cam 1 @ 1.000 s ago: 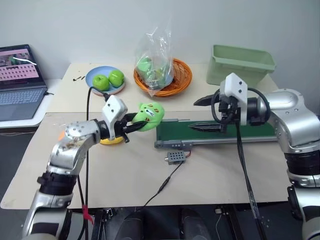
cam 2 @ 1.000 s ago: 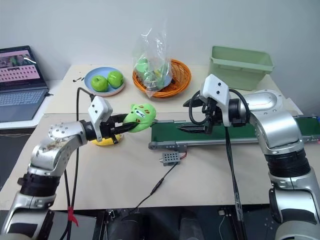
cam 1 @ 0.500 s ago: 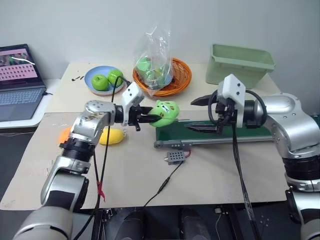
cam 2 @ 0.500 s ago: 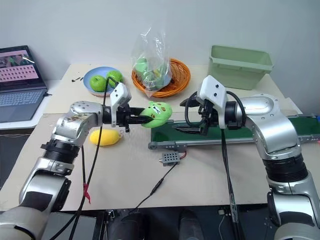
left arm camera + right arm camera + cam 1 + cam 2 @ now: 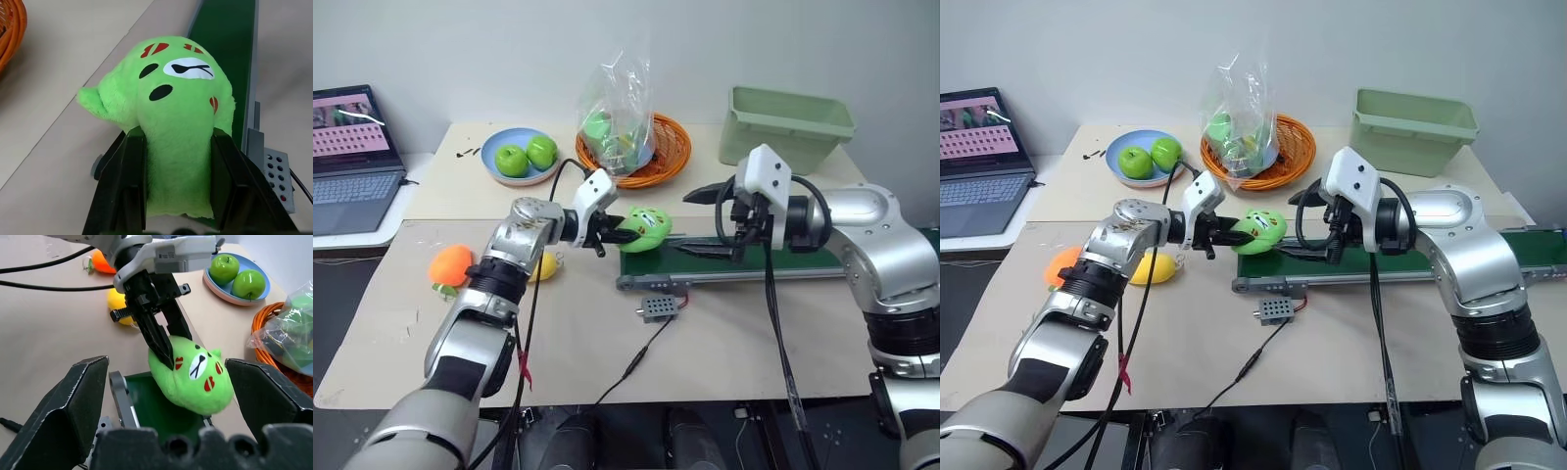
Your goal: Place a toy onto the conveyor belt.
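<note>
Now the left gripper (image 5: pixel 178 188) pinches the lime-green oval plush toy (image 5: pixel 642 228) above the end of the long dark-green conveyor belt (image 5: pixel 773 260), while the right gripper (image 5: pixel 166 396) hovers spread wide.

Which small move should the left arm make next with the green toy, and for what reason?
Probably lower the toy a little onto the conveyor belt, then open. The left gripper is shut on the toy, which hangs over the belt's near end and seems not yet resting on it. The right gripper waits open over the belt, just to the right of the toy.
</note>
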`<state>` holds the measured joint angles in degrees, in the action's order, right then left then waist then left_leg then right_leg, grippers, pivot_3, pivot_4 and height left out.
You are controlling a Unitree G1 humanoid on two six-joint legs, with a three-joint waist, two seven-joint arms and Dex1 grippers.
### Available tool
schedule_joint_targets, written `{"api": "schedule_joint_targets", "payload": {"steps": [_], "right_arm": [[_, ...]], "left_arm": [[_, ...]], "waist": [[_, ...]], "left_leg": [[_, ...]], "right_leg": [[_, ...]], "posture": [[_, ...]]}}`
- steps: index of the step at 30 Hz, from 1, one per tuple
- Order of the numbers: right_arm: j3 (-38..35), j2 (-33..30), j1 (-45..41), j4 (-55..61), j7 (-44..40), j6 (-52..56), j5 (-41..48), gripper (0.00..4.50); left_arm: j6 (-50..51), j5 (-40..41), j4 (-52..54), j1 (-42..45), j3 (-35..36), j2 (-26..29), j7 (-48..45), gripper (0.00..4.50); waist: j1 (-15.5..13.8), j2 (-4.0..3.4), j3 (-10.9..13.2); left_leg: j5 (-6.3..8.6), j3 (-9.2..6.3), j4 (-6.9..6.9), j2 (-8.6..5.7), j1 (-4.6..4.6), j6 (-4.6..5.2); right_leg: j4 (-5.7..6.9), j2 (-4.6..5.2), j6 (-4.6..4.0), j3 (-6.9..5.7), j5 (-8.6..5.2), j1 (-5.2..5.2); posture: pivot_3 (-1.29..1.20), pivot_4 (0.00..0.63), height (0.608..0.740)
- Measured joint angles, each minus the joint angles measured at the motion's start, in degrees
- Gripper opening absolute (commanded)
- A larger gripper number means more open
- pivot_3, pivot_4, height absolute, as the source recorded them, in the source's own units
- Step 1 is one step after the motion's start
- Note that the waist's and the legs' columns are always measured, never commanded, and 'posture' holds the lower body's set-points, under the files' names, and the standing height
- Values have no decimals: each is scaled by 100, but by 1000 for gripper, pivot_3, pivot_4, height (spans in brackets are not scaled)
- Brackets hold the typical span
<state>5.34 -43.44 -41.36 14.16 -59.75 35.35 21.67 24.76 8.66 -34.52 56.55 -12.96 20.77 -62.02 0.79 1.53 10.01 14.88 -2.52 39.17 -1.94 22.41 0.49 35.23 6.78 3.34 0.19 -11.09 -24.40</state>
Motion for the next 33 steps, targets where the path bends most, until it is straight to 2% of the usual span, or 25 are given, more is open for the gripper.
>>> {"api": "schedule_joint_targets", "payload": {"steps": [9, 15, 19, 20, 21, 27, 33], "right_arm": [[27, -1, 2, 7, 24, 20, -5, 4500], [197, -31, 4, 29, 8, 24, -70, 4500], [314, -277, 36, 47, -85, 76, -137, 4500], [334, -358, 70, 44, -116, 76, -183, 4500], [358, -453, 124, 22, -143, 75, -271, 4500], [437, -512, 148, -28, -152, 62, -469, 4500], [437, -513, 147, -114, -173, -2, -525, 4500]], "left_arm": [[21, -82, 32, -12, -65, -214, -152, 1602], [-28, -208, 100, -311, -177, -345, -35, 1602], [-80, -210, 128, -331, -177, -353, 17, 1602], [-80, -209, 128, -331, -176, -353, 18, 2147], [-80, -209, 128, -331, -171, -351, 23, 2294], [-80, -199, 130, -331, -158, -381, 72, 4458], [333, -39, 539, -305, 43, -446, 170, 4458]], "waist": [[1, 0, 0], [8, 0, 0], [0, 0, 0], [-5, 0, 0], [-11, 0, 0], [12, 0, 0], [1, 0, 0]], "left_leg": [[0, -2, 1, 0, 0, 1], [0, -4, 1, 0, 0, 1], [0, -5, 4, 0, 0, 1], [1, -4, 4, 0, 0, 2], [1, -3, 4, 0, 0, 2], [1, -4, 5, 0, -1, 2], [1, -6, 6, 0, 0, 2]], "right_leg": [[10, 0, 0, 0, 0, 0], [15, 0, 0, 1, 0, -1], [11, 0, 0, 1, 0, 0], [10, 0, 1, 1, 0, 1], [9, 0, 1, 1, 0, 1], [7, 0, 1, 3, 0, 0], [6, 0, 1, 3, 0, 0]], "posture": [[0, 150, 740], [0, 150, 740], [0, 150, 740], [0, 150, 740], [0, 150, 740], [0, 150, 740], [0, 150, 740]]}}
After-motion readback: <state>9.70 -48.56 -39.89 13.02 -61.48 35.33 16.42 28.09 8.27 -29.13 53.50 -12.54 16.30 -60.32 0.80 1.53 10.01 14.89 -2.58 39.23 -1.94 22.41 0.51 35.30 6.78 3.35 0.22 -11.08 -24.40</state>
